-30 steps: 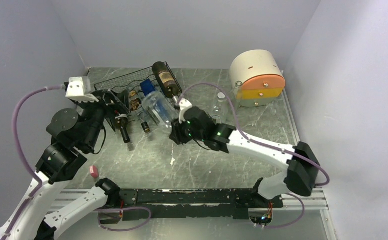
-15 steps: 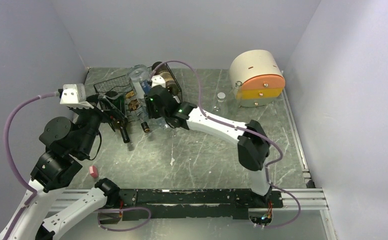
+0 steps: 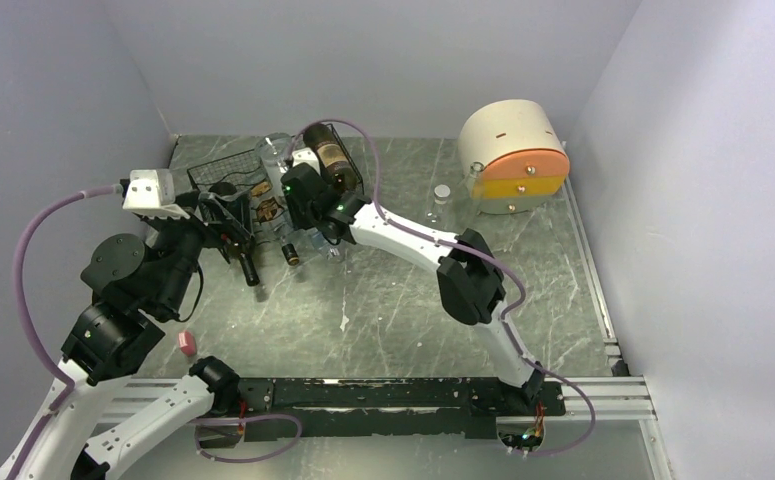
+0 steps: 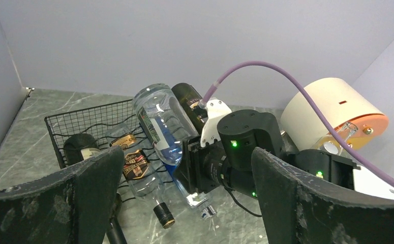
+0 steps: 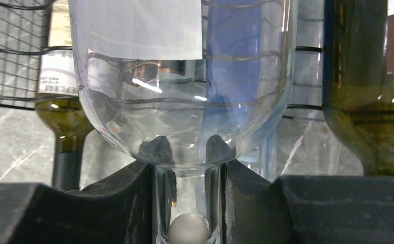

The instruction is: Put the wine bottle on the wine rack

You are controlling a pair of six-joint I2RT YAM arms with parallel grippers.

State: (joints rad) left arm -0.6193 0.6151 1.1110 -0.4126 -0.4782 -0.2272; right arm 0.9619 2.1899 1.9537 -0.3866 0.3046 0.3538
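Two arms are bolted at the near edge of a grey marbled table (image 3: 403, 300). A cream-and-orange drum-shaped box (image 3: 513, 155) is set at the far right of it, with a clear glass bottle standing right beside it. A black wire wine rack (image 3: 225, 172) is placed at the far left, and several bottles are already laid in it.

A clear bottle (image 4: 161, 122) is held over the middle of the rack, tilted with its base raised toward the back wall and its neck pointing down toward the near side. It is flanked on the right by a dark bottle (image 3: 328, 155) with a brown label and on the left by smaller labelled bottles (image 4: 139, 170). Rack wires are seen through the glass in the right wrist view, but whether the clear bottle rests on them cannot be told.

The right fingers (image 5: 108, 203) are pinched on the neck of the clear bottle just below its shoulder, one pad on each side. The left fingers (image 4: 72, 198) are spread wide with nothing between them, near the rack's front left corner.

A small jar (image 3: 441, 200) with a white lid is stood between the rack and the box. A small pink thing (image 3: 187, 343) is lying near the left arm's base.
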